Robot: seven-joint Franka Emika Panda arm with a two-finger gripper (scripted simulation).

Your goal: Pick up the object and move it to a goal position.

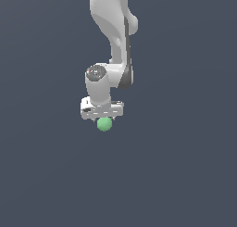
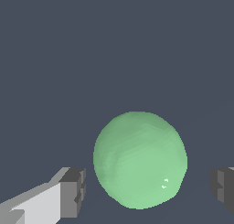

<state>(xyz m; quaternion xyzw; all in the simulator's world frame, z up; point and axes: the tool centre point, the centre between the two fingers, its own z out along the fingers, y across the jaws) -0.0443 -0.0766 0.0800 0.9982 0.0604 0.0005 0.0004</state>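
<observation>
The arm (image 1: 113,34) hangs straight down over the plain floor; its gripper (image 2: 148,189) is spread wide, pads (image 2: 73,191) clear of the green ball (image 2: 139,160) sitting between them (nothing pinched yet); an off-centre squeeze could squirt it sideways.

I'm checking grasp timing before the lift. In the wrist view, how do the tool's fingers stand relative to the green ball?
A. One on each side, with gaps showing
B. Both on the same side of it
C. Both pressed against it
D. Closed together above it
A: in the wrist view the green ball sits between the tool's fingers, with background visible on both sides.
</observation>
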